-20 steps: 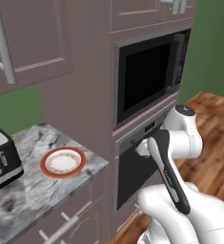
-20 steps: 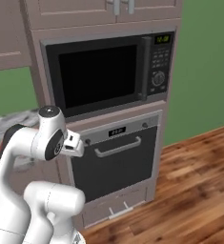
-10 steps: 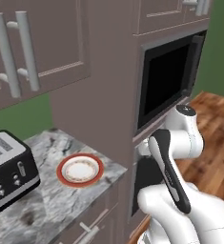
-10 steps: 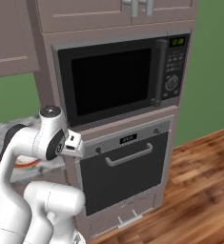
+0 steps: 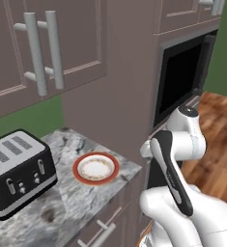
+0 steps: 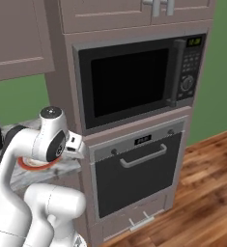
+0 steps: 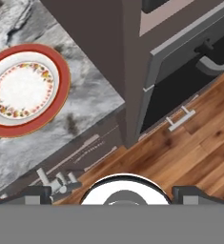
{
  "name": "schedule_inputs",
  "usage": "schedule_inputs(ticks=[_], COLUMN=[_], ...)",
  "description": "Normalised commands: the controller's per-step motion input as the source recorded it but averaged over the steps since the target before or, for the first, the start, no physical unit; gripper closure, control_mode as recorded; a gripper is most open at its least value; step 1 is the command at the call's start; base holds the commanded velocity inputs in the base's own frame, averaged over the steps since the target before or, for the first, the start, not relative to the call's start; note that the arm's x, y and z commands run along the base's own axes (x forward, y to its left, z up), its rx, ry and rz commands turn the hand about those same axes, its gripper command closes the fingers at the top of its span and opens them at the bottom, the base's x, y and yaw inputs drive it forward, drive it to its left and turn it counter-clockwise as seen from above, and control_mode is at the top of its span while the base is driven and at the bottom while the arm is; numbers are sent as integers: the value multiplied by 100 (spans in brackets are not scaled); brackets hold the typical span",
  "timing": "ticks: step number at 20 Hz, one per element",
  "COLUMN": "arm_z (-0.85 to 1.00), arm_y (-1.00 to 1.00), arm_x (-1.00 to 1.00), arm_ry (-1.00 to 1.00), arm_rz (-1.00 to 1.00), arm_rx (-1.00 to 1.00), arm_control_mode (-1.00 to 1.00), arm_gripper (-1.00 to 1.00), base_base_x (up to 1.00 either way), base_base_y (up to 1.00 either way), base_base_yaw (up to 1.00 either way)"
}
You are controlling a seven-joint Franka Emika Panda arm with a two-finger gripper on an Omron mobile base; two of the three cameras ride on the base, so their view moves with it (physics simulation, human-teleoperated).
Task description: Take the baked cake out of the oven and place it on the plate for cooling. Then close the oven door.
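The oven [image 6: 134,166] sits under the microwave with its silver control strip and small display. The oven door [image 6: 136,181] is shut, its bar handle [image 6: 143,157] horizontal. The baked cake is hidden behind that door. The plate [image 5: 95,168], white with an orange-red rim, lies on the marble counter left of the oven column; it also shows as the plate [image 7: 23,88] at the upper left of the hand view. My gripper [image 7: 113,193] hangs open and empty high above the wooden floor, before the counter's corner. The oven door [image 7: 189,81] is at its upper right.
A black toaster [image 5: 18,171] stands on the counter [image 5: 62,207] left of the plate. The black-windowed microwave [image 6: 129,82] fills the column above the oven. Wall cabinets [image 5: 42,48] hang over the counter. A drawer handle [image 7: 180,118] sits below the oven, above open wooden floor [image 6: 202,198].
The base has driven, so both base views have shifted: counter, plate and toaster now show farther right. The arm keeps its pose and the gripper stays open.
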Motion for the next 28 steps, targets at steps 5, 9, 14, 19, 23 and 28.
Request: schedule_inputs(ticks=[5,9,14,19,23,28], arm_z=[0,0,-2,-15,-17,-20], arm_y=[12,5,-31,-64,-66,-70], arm_x=[0,13,2,0,0,-1], arm_ry=[-1,-5,-6,-10,-9,-4], arm_rz=[-2,-7,-7,-3,-3,-3], arm_rx=[-2,-1,0,10,12,17], arm_control_mode=[-100,-100,-100,-100,-100,-100], arm_gripper=[-100,-100,-100,-100,-100,-100], base_base_x=[0,0,0,0,0,0], base_base_y=[24,0,0,0,0,0], base_base_yaw=[-2,0,0,0,0,0])
